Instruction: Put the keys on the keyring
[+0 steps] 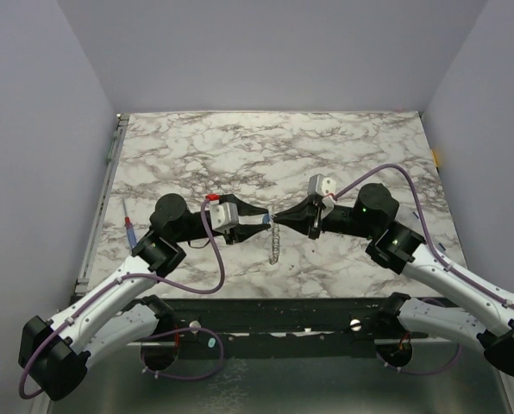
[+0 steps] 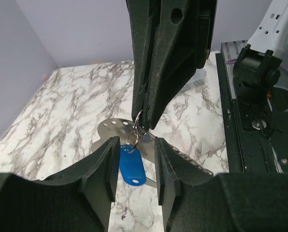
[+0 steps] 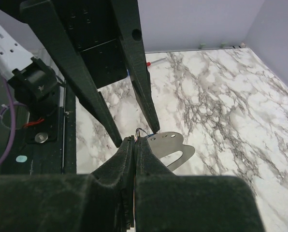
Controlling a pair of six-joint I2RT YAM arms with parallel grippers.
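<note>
My right gripper (image 3: 136, 140) is shut on the thin wire keyring (image 2: 137, 123), holding it above the marble. From the ring hang a blue-headed key (image 2: 132, 166) and a flat silvery key (image 3: 177, 144) with small holes. The silvery key's toothed blade reaches toward the table's near edge. My left gripper (image 2: 136, 141) faces the right one tip to tip. It is open, with the blue head hanging between its fingers (image 2: 103, 164) and apparently touching neither. In the top view both grippers meet over the table's middle, the left gripper (image 1: 262, 222) just left of the ring (image 1: 272, 219).
A blue-and-red-handled screwdriver (image 1: 129, 227) lies near the table's left edge. A metal rail (image 1: 102, 207) runs along that edge. The arms' black base bar (image 1: 283, 315) spans the near edge, with purple cables (image 1: 212, 259) looping off the wrists.
</note>
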